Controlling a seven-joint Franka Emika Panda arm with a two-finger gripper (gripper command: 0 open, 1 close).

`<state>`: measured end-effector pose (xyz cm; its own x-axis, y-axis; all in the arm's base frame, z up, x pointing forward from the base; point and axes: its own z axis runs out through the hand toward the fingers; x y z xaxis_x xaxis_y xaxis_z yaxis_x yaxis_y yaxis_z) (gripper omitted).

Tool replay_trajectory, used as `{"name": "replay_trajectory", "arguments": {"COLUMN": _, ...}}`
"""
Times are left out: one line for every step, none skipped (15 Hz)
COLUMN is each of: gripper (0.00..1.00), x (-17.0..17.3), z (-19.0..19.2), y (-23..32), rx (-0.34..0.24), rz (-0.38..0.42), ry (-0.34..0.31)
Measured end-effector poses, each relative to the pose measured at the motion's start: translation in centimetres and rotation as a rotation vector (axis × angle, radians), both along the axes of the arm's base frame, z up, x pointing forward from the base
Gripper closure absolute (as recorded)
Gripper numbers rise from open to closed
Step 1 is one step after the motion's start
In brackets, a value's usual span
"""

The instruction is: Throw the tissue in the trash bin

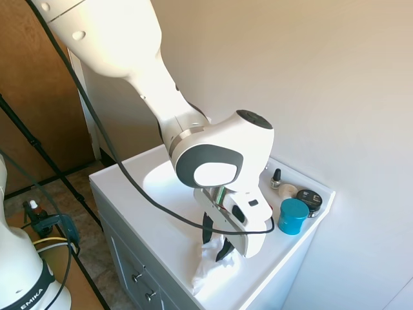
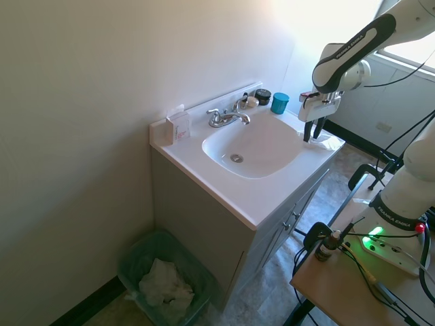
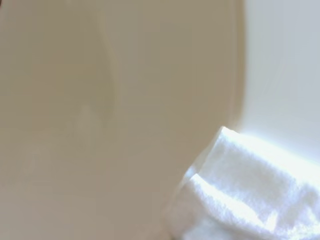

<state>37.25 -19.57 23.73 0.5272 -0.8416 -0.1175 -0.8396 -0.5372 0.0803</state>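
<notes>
Task status: early. The crumpled soft white paper tissue (image 1: pixel 208 265) lies on the white vanity countertop (image 1: pixel 148 223), at the corner beside the basin, and is not yet lifted. The white arm's black two-finger gripper (image 1: pixel 215 244) is down on it, fingers drawn close together and apparently pinching the tissue's upper folds; part of the tissue spills toward the counter edge. Left to do, by judgement: lift, carry across and down to the floor, release.

Containers:
- Green-tinted translucent trash bin (image 2: pixel 136 255), on the floor at the vanity's far end, well apart from the gripper. Contents: a heap of crumpled white paper.
- White oval sink basin (image 2: pixel 255 146): nothing visible in it but the drain.
- Teal round lidded jar (image 1: pixel 293 216), against the wall; contents hidden.
- Black round tin (image 1: pixel 310 199), just beside the jar; closed.
- Small white carton with pink marks (image 2: pixel 178 125), standing by the chrome faucet (image 2: pixel 228 117).
</notes>
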Motion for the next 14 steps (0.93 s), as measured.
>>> {"name": "replay_trajectory", "arguments": {"gripper": 1.0, "x": 0.1, "z": -0.2, "y": 0.1, "rx": 0.004, "rz": 0.002, "ry": 0.001}}
{"name": "replay_trajectory", "arguments": {"gripper": 1.0, "x": 0.1, "z": -0.4, "y": 0.1, "rx": 0.007, "rz": 0.006, "ry": 0.001}}
{"name": "replay_trajectory", "arguments": {"gripper": 1.0, "x": 0.2, "z": -0.4, "y": 0.1, "rx": 0.007, "rz": 0.01, "ry": -0.001}}
{"name": "replay_trajectory", "arguments": {"gripper": 1.0, "x": 0.3, "z": -0.4, "y": 0.1, "rx": 0.009, "rz": 0.014, "ry": -0.003}}
{"name": "replay_trajectory", "arguments": {"gripper": 1.0, "x": 0.4, "z": -0.4, "y": 0.1, "rx": 0.011, "rz": 0.015, "ry": -0.005}}
{"name": "replay_trajectory", "arguments": {"gripper": 1.0, "x": 0.4, "z": -0.3, "y": 0.1, "rx": 0.014, "rz": 0.016, "ry": -0.008}}
{"name": "replay_trajectory", "arguments": {"gripper": 1.0, "x": 0.5, "z": -0.3, "y": 0.1, "rx": 0.014, "rz": 0.017, "ry": -0.009}}
{"name": "replay_trajectory", "arguments": {"gripper": 1.0, "x": 0.5, "z": -0.2, "y": 0.1, "rx": 0.013, "rz": 0.017, "ry": -0.013}}
{"name": "replay_trajectory", "arguments": {"gripper": 1.0, "x": 0.6, "z": -0.1, "y": 0.1, "rx": 0.011, "rz": 0.017, "ry": -0.017}}
{"name": "replay_trajectory", "arguments": {"gripper": 1.0, "x": 0.7, "z": 0.2, "y": 0.1, "rx": 0.009, "rz": 0.017, "ry": -0.023}}
{"name": "replay_trajectory", "arguments": {"gripper": 1.0, "x": 0.8, "z": 0.6, "y": 0.1, "rx": 0.006, "rz": 0.018, "ry": -0.034}}
{"name": "replay_trajectory", "arguments": {"gripper": 1.0, "x": 0.9, "z": 1.3, "y": 0.1, "rx": 0.003, "rz": 0.02, "ry": -0.047}}
{"name": "replay_trajectory", "arguments": {"gripper": 1.0, "x": 1.1, "z": 2.0, "y": 0.3, "rx": 0.0, "rz": 0.023, "ry": -0.061}}
{"name": "replay_trajectory", "arguments": {"gripper": 1.0, "x": 1.4, "z": 3.0, "y": 0.6, "rx": -0.003, "rz": 0.028, "ry": -0.076}}
